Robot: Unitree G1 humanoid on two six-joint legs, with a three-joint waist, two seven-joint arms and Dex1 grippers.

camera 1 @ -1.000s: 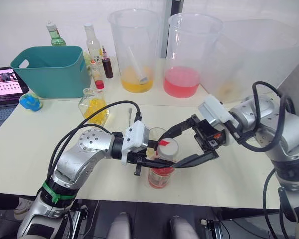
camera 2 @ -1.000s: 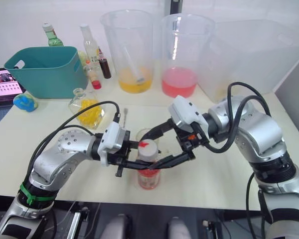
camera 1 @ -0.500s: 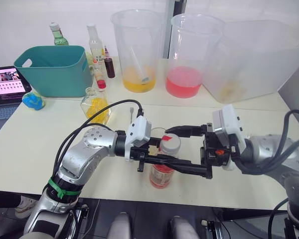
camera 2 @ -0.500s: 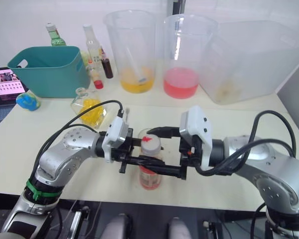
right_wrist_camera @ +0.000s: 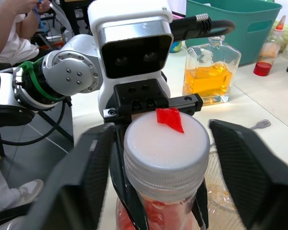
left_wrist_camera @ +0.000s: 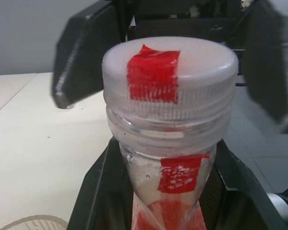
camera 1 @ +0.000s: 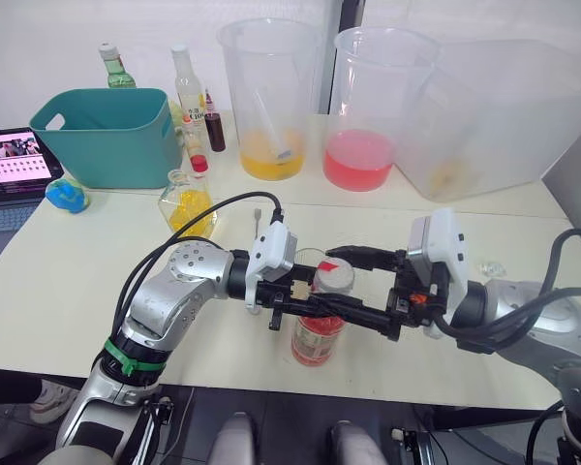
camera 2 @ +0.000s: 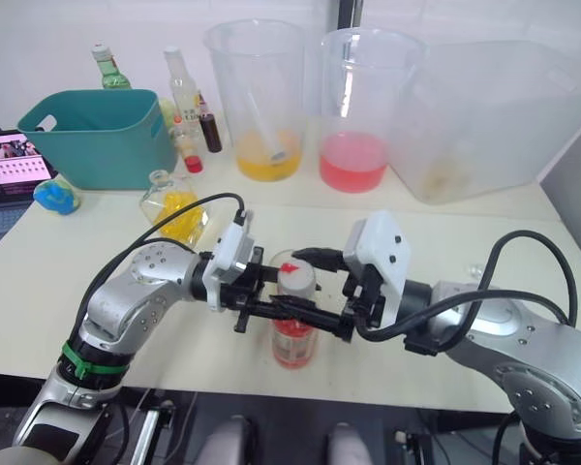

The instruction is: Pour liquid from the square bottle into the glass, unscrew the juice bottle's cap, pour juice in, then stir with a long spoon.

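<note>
Left gripper (camera 1: 289,300) clamps the juice bottle (camera 1: 315,334) below its neck, near the table's near edge; right gripper (camera 1: 360,287), fingers apart, brackets the juice bottle's cap (camera 1: 332,275), still seated. Unscrewing, juice pour and stirring remain. The square bottle (camera 1: 186,205) stands far left, open.

No text, brand or number on any bottle, label or screen can be read.

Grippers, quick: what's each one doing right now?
Left gripper: shut on the juice bottle, at its neck.
Right gripper: open, fingers either side of the cap, not touching.
</note>
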